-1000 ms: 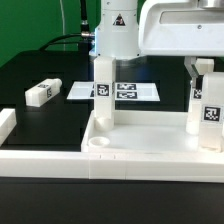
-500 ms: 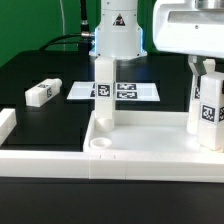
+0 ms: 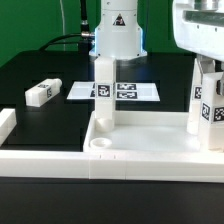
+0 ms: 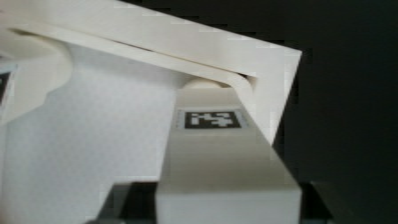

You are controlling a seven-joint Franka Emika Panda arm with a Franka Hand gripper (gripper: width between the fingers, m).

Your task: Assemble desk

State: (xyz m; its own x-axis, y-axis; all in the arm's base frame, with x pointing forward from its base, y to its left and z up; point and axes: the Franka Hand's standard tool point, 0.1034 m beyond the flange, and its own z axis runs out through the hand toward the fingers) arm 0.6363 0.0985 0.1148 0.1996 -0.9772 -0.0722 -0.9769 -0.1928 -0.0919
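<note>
- The wrist view looks down the length of the held leg. The leg fills the gap between the 2 dark fingers of the gripper, so the jaws are clamped on it at the leg's own width.
- Only the exterior view shows the rest: a standing leg upright inside the tabletop, at its far corner on the exterior view's left. A loose leg lies flat on the black table, well apart from the tabletop.
- The marker board lies behind the tabletop, and the standing leg hides part of it. A low white wall runs along the exterior view's left and front.
- The held leg stands upright with its long axis vertical, over the tabletop's corner on the exterior view's right. Its lower end is inside the rim and 2 tags face the exterior camera. I cannot tell whether it is seated.
</note>
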